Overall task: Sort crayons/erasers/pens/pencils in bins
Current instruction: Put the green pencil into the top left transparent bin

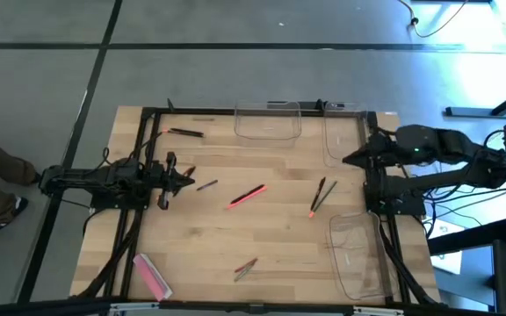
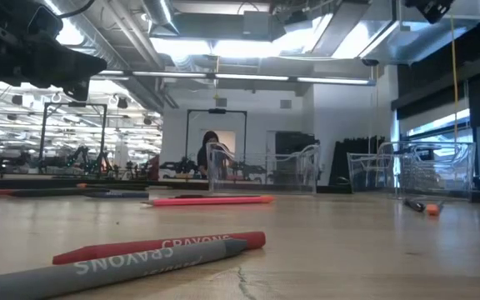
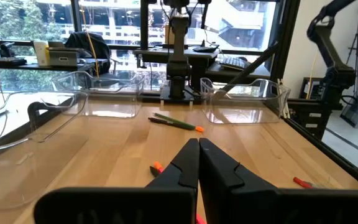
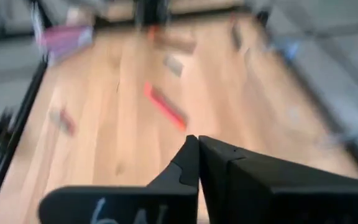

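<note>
Around the pink eraser (image 1: 152,275) at the table (image 1: 279,219) corner, pretty much everything's unsorted: crayons (image 1: 245,269), a red-pink stick (image 1: 246,196) and pens (image 1: 323,195) lie loose across the wood. All three clear bins (image 1: 268,120) look empty, so basically nothing's done yet. Left pincer (image 1: 187,180) and right pincer (image 1: 350,160) are both closed together, holding nothing.

1 overhead, 1 table-level, 2 wrist views, all over the table (image 1: 271,228).
</note>
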